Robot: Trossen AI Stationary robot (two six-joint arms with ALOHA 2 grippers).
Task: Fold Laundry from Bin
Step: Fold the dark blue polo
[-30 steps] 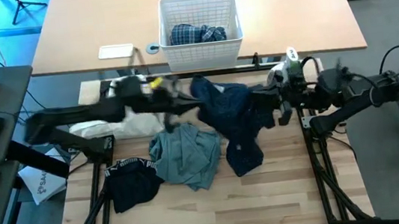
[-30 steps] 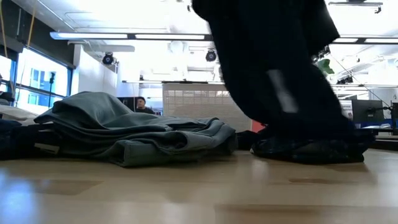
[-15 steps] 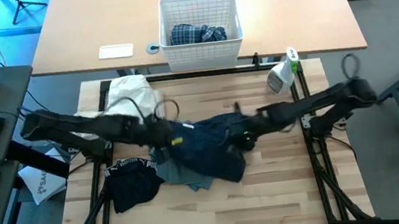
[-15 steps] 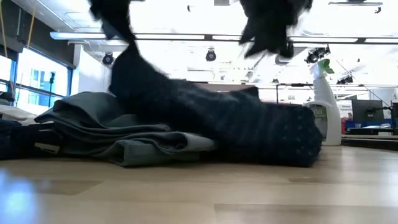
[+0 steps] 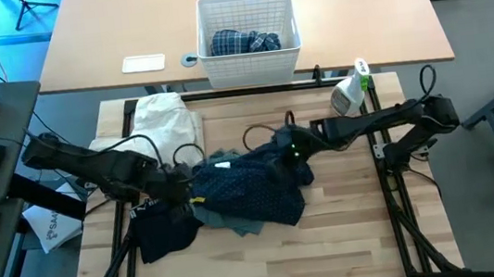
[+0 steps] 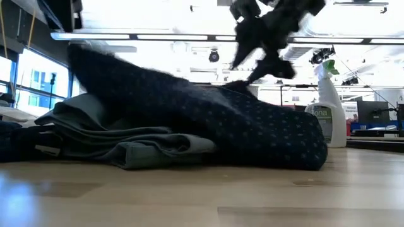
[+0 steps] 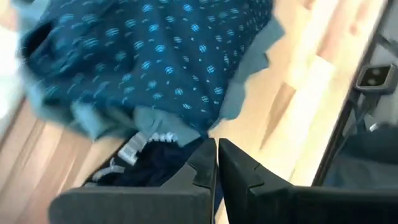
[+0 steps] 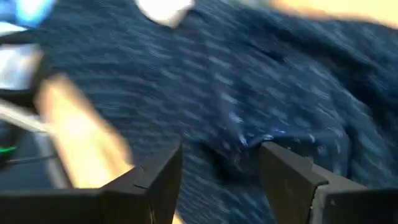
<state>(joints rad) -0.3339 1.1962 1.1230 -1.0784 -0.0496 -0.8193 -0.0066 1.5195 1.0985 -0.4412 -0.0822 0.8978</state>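
- Half a second on, the navy dotted trousers (image 5: 251, 186) have dropped flatter across the grey-green top (image 5: 240, 219), and the left arm has drawn outward.
- The right gripper (image 5: 290, 143), fingers parted and empty, sits at the trousers' two-o'clock edge.
- The left gripper (image 5: 179, 176), fingers pressed together on nothing visible, lies at their nine-o'clock end.
- The trousers stretch nine-to-three mid-desk (image 5: 352, 238), rumpled.
- The plaid shirt (image 5: 244, 42) waits in the bin (image 5: 245, 3) at twelve.
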